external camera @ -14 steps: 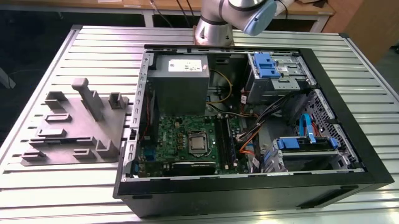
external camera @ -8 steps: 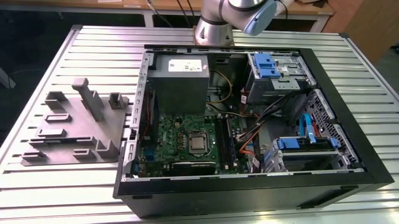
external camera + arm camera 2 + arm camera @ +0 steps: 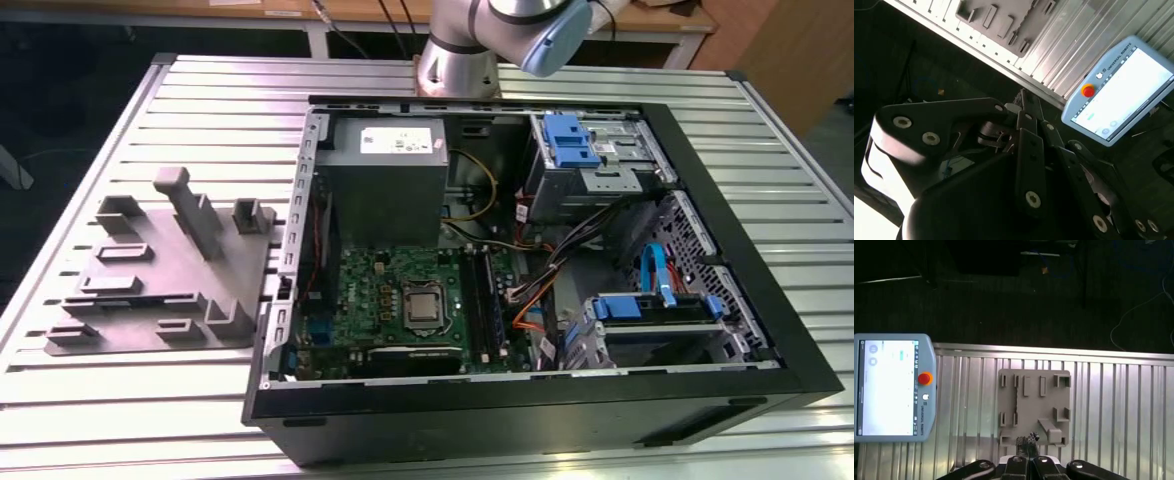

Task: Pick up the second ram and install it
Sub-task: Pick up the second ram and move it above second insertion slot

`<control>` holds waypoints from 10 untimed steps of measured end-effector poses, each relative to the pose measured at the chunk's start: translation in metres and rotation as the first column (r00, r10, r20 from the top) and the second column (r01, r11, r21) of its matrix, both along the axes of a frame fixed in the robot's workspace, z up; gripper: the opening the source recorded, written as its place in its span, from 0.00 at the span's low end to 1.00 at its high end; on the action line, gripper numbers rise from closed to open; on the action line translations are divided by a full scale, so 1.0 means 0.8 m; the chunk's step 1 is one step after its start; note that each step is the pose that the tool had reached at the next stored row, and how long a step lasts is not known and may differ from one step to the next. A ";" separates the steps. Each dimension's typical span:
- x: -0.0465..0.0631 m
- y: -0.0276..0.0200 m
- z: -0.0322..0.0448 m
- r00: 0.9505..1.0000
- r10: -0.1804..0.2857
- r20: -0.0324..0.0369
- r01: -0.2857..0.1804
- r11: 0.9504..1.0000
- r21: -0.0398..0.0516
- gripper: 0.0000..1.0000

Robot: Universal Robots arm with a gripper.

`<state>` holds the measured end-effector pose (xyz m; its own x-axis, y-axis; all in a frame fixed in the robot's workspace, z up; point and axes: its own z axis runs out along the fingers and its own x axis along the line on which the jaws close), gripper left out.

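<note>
While the gripper hangs well above the grey fixture plate, fingers drawn together on nothing, the pick-up looks not yet begun. A grasp would need them parted and lined up along the second ram — seemingly the thin dark strip standing on edge in the plate's slots. At the exterior view's right, the open computer case holds the motherboard and its long black memory slots.

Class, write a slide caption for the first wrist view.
Gripper above grey fixture plate on ribbed table, teach pendant in shot.
</note>
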<state>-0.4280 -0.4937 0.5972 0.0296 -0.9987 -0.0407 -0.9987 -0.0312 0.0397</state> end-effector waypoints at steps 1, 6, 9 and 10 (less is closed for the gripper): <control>0.000 0.0000 0.0000 1.000 0.000 0.000 0.000 1.000 0.000 0.10; 0.000 0.0000 -0.0002 1.000 0.000 0.000 0.000 1.000 0.000 0.10; 0.000 0.0001 -0.0041 1.000 0.000 0.000 0.000 1.000 0.000 0.10; 0.000 0.0000 -0.0064 1.000 0.000 0.000 0.000 1.000 0.000 0.10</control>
